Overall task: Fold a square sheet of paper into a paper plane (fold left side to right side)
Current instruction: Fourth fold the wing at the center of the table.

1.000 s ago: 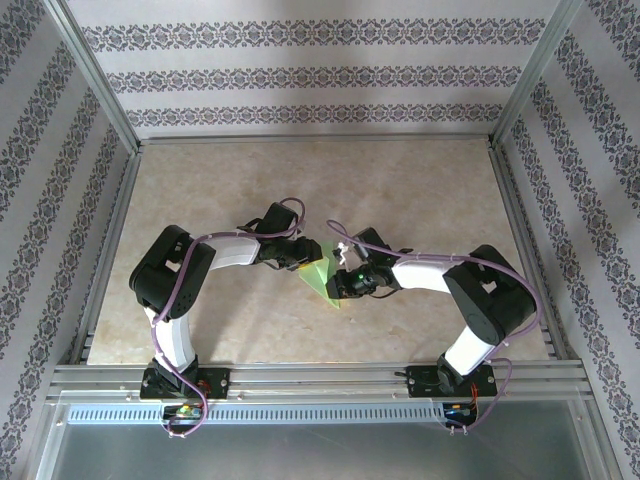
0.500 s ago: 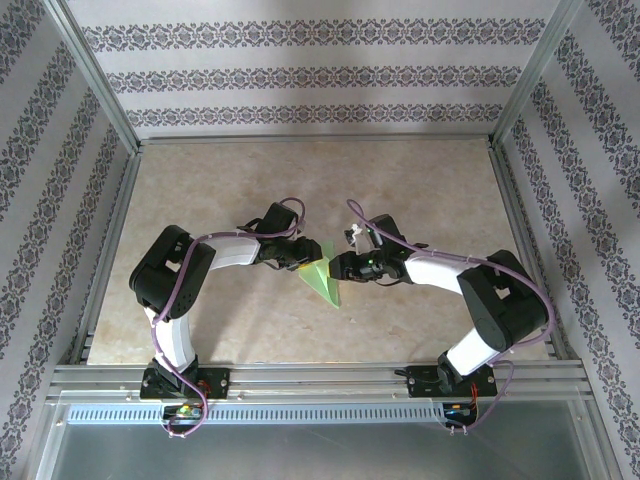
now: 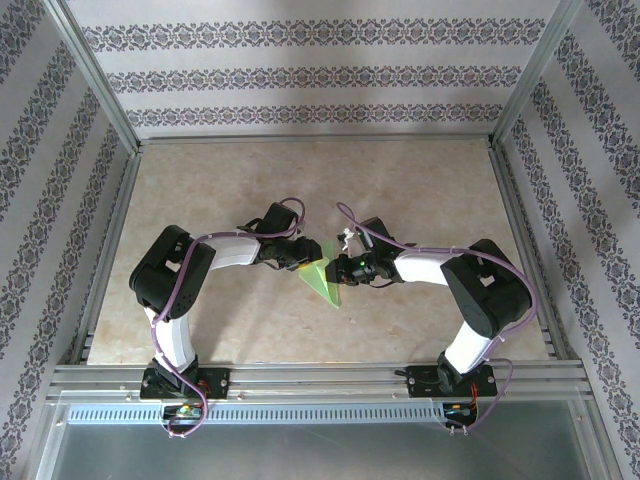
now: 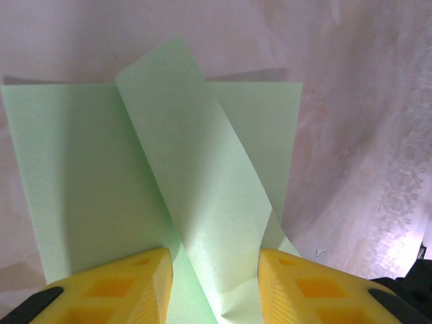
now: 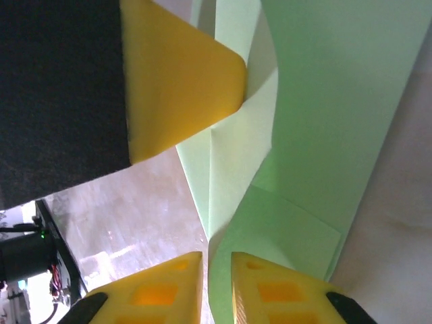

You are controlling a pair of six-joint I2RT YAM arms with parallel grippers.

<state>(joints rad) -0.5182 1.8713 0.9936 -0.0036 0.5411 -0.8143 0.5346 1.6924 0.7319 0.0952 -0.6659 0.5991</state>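
Paper first: the light green sheet of paper [image 3: 323,282] lies near the middle of the beige mottled tabletop [image 3: 420,190], partly folded, between the two arms. The left gripper [image 4: 214,260] stands partly open, its yellow fingers [image 4: 128,287] set on either side of a flap that curls up from the flat sheet; whether they press the flap I cannot tell. The right gripper [image 5: 217,263] is nearly closed, closing on an edge of the sheet in the gap between its pads, close beside one of the left gripper's fingers. Wallpaper [image 3: 300,75] with dark patterned bands covers the walls round the table, and a metal rail [image 3: 320,378] runs along the near edge.
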